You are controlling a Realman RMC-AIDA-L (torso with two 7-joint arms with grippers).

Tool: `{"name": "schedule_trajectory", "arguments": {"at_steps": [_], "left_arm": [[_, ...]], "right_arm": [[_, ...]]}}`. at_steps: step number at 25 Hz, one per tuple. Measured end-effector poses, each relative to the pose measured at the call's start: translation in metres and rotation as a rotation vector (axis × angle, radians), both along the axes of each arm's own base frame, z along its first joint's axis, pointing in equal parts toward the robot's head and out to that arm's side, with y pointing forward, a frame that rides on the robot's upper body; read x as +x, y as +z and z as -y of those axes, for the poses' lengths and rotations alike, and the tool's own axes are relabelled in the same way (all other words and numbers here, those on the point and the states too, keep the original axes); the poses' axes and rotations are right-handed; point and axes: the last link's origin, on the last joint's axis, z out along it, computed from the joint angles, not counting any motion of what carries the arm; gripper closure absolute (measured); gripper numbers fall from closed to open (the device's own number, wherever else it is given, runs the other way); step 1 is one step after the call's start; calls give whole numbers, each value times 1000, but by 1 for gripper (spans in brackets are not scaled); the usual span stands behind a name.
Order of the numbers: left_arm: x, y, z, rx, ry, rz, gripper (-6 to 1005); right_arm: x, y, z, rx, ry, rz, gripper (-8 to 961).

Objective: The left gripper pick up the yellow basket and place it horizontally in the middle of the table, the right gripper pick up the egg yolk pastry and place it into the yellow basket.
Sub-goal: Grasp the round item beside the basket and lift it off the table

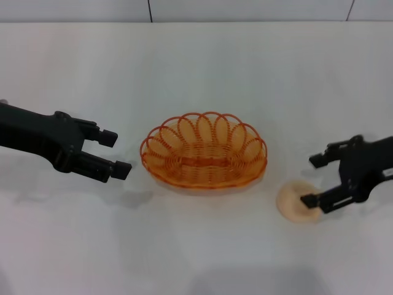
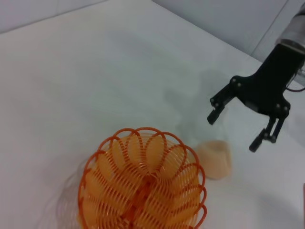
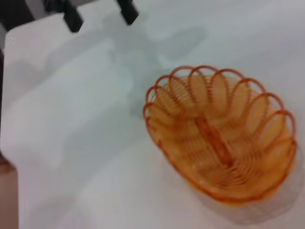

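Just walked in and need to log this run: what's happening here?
The yellow basket sits lengthwise mid-table, empty. The left tool is open beside it, holding nothing. The right tool is open above the egg yolk pastry, which lies on the table beside the basket, not yet lifted.

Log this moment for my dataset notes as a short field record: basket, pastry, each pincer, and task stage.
basket: the yellow basket sits upright and lengthwise across the middle of the table, with nothing inside
pastry: the egg yolk pastry lies on the table to the basket's right, outside it
left pincer: the left gripper is open, holds nothing, and is left of the basket, apart from it
right pincer: the right gripper is open over the pastry, one fingertip above it
stage: basket placed; pastry not yet lifted
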Motion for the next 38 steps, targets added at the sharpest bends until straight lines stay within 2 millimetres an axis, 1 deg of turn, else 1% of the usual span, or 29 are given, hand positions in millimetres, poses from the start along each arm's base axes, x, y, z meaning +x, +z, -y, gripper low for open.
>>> {"name": "schedule_trajectory", "arguments": {"at_steps": [7,11,18,23,28,36,38], "left_arm": [[1,-2,0,-9,-4,-4,114],[2,-2,0,-9,-2,-3,114],[2,-2,0,-7,-2,0,114],[2,-2,-1,-1,1,3,115],[2,-2,-1,1,2,4,115],[2,-1,-1,4,2,5,115],[2,-1,-1,5,2,7,115]], "right_arm": [[-5,-19,0,-9,35,83,84],[-7,-22,0,-4,48,95,97],[-6,-23,-1,5,53,103,121],[-5,-27,0,2,60,114,325],[-5,-31,2,-3,69,129,403],[-6,-32,1,-1,64,128,456],[-6,-32,1,-1,63,128,521]]}}
